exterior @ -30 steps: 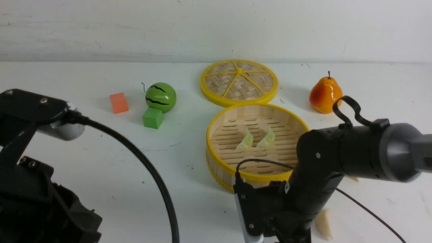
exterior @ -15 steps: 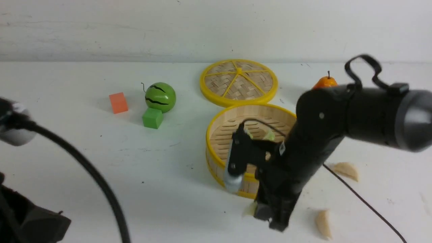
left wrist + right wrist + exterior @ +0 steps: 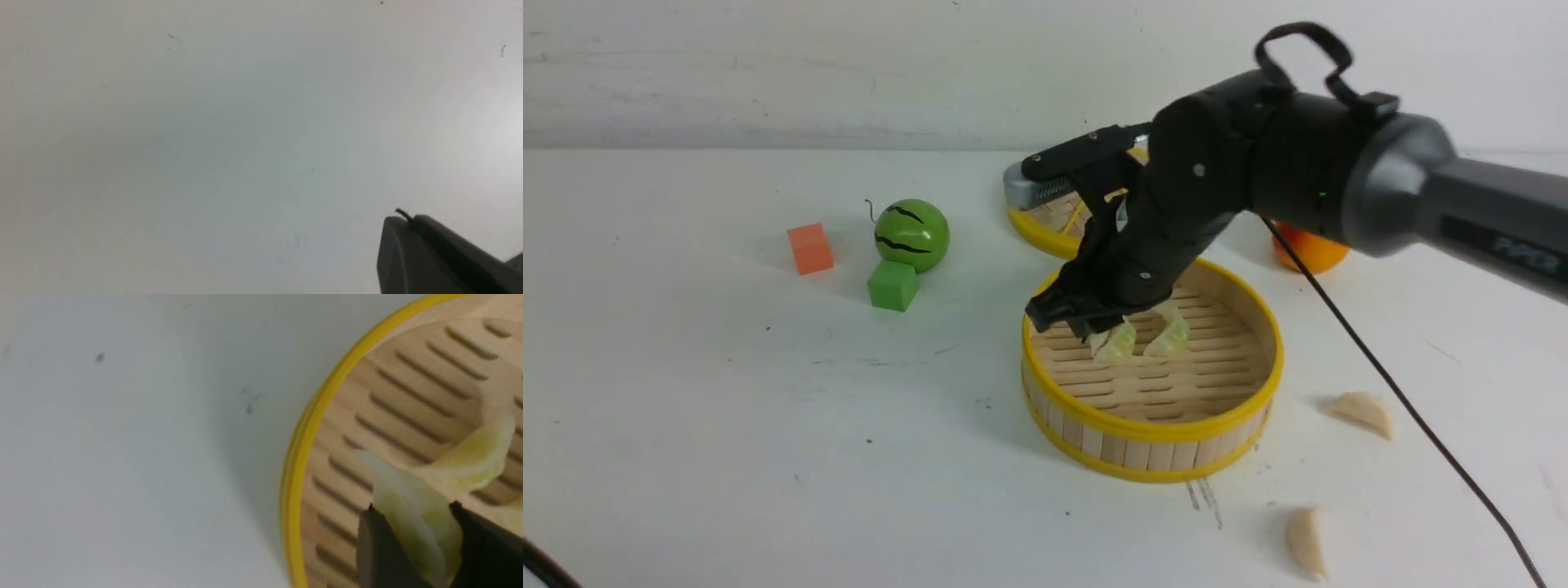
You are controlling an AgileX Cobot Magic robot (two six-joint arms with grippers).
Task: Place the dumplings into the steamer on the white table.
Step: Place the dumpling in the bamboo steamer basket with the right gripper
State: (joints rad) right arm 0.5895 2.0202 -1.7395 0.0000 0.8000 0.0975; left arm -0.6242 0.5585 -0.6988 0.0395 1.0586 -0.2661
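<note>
Dumpling (image 3: 412, 522), pale green and pinched in the right gripper (image 3: 1068, 322), is now up over the steamer (image 3: 1160, 449); half a second ago it was low on the robot's side of the basket, outside the rim. The right arm (image 3: 1290, 155) has swung forward and up with it, and covers part of the woven disc (image 3: 1045, 216) and the upper part of the pear (image 3: 1311, 249). Both green dumplings (image 3: 1142, 340) on the slatted floor show better than they did then, lying side by side where they were. The left arm has drawn back out of the front view, leaving only a bit of dark cable (image 3: 546, 565) at the near left corner.

The right gripper's fingers are partway apart, one on each side of the held dumpling, which pokes out past the tips. Whether it touches the floor of the steamer I cannot tell. The left gripper (image 3: 410, 228) is closed, with nothing seen in its grip, above the white table (image 3: 768, 457).

Two beige dumplings (image 3: 1307, 543) lie on the table to the right of the steamer, one nearer the robot than the other. The watermelon (image 3: 912, 237), green block (image 3: 893, 286) and orange block (image 3: 810, 249) keep their places on the left.
</note>
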